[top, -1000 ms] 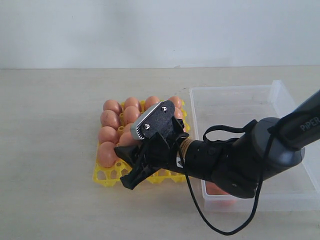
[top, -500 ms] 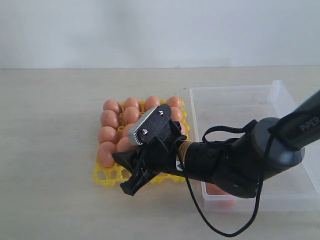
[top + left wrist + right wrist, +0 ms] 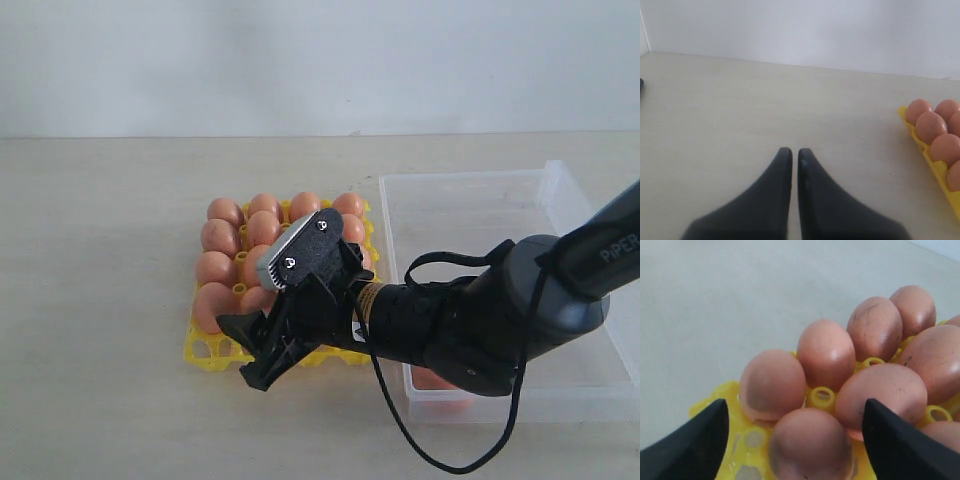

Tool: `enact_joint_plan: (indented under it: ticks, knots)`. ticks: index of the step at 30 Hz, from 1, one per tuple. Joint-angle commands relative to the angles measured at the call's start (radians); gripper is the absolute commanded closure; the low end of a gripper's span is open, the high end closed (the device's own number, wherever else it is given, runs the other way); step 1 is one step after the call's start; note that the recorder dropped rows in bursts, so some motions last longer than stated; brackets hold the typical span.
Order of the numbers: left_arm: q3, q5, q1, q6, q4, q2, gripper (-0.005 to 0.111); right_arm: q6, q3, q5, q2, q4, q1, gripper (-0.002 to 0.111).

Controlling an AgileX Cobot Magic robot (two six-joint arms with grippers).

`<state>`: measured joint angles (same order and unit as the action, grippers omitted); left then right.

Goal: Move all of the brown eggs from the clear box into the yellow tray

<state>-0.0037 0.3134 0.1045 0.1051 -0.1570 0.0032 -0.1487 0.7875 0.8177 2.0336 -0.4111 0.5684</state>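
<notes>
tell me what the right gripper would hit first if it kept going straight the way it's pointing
Most likely the nearest brown egg, seated in the yellow tray and centred between the fingers of the open right gripper. Depth is hard to judge, but nothing else shows in that line before it.

Robot test bench in a plain lab room.
A bare white wall [image 3: 300, 60] stands at 12 o'clock, with a pale wood-grain table [image 3: 100, 300] below it. A black robot arm [image 3: 500, 315] with "PiPER" lettering [image 3: 617, 243] reaches in from 4 o'clock. A loose black cable [image 3: 450, 466] loops off it, over a yellow tray [image 3: 205, 355] and clear box [image 3: 470, 215].
</notes>
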Motion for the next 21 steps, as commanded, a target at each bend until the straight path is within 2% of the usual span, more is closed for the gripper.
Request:
enact_joint_plan:
  ticks: [1, 6, 8, 10, 13, 14, 19, 21]
  knots:
    - [0.004, 0.000, 0.001, 0.004, -0.001, -0.003, 0.103, 0.001, 0.004, 0.093, -0.039, -0.002, 0.000, 0.041]
    - [0.004, 0.000, 0.001, 0.004, -0.001, -0.003, 0.103, 0.079, 0.004, 0.079, -0.219, 0.204, 0.000, 0.041]
    - [0.004, 0.000, 0.001, 0.004, -0.001, -0.003, 0.103, 0.119, 0.004, -0.005, -0.295, 0.358, 0.000, 0.049]
    - [0.004, 0.000, 0.001, 0.004, -0.001, -0.003, 0.103, 0.184, 0.004, -0.136, -0.354, 0.510, 0.000, 0.066]
    - [0.004, 0.000, 0.001, 0.004, -0.001, -0.003, 0.103, 0.429, 0.002, -0.288, -0.418, 0.790, 0.000, 0.104]
    - [0.004, 0.000, 0.001, 0.004, -0.001, -0.003, 0.103, 0.541, 0.000, -0.319, -0.434, 0.884, 0.000, 0.108]
    - [0.004, 0.000, 0.001, 0.004, -0.001, -0.003, 0.103, 1.047, -0.035, -0.315, -0.521, 1.376, -0.004, 0.108]
    - [0.004, 0.000, 0.001, 0.004, -0.001, -0.003, 0.103, 1.229, -0.060, -0.400, -0.559, 1.612, -0.041, 0.108]
